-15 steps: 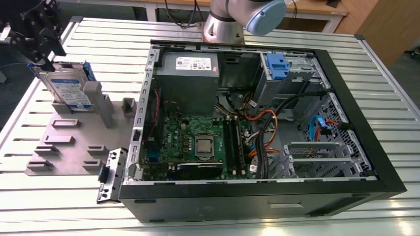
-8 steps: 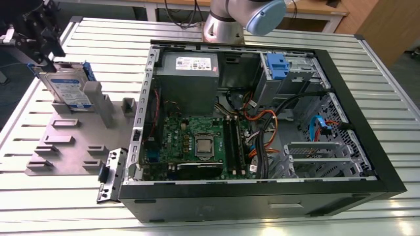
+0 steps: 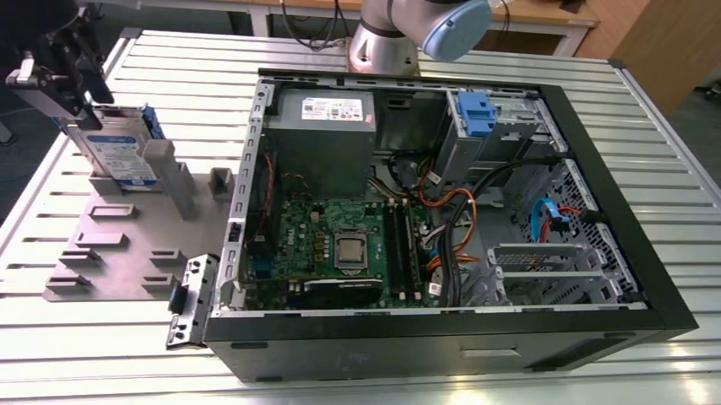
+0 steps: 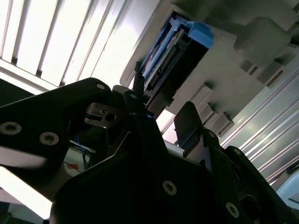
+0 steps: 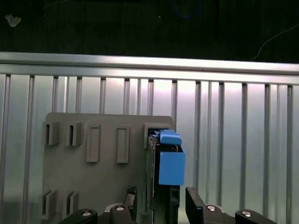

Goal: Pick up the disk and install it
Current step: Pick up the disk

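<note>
Now my jaws hang open, empty, above the silver blue-railed disk (image 3: 118, 156), upper left, propped upright in its grey holder (image 3: 124, 253) for gripping.

Pincer (image 3: 74, 89) hangs pointing down at the bench, jaws apart. In both wrist views its two dark fingers (image 5: 194, 201) (image 4: 189, 122) stand parted, a wide gap between them. The black pincer body, studded with screw heads, sits behind the fingers. Grey arm column (image 3: 381, 46) stands well apart from the pincer, with a pale blue joint cap (image 3: 457, 29) beside its top.
</note>
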Motion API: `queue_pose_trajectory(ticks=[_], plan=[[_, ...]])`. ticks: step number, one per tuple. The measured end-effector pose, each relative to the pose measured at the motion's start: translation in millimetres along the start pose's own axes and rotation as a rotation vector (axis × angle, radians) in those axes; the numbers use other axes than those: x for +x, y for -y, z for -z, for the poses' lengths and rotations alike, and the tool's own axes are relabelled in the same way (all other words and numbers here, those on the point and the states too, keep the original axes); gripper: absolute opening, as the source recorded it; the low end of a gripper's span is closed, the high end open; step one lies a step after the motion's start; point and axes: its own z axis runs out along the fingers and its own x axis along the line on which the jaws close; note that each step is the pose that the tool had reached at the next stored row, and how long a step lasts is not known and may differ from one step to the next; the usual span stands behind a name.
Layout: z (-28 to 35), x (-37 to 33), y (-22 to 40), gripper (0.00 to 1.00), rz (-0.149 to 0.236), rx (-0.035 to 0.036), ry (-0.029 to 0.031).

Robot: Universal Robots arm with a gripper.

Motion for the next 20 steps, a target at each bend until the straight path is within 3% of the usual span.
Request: queue_pose_trajectory(ticks=[11,12,13,14,20], plan=[[-8.9,0.1,-4.0,0.53,0.023,0.0032,0.0068],[-9.5,0.2,-4.1,0.53,0.023,0.0031,0.0119],[-9.8,0.2,-4.0,0.53,0.023,0.0037,0.0207],[-9.9,0.2,-4.0,0.53,0.023,0.0038,0.0247],[-11.1,0.4,-4.0,0.53,0.006,0.0046,0.0274]])
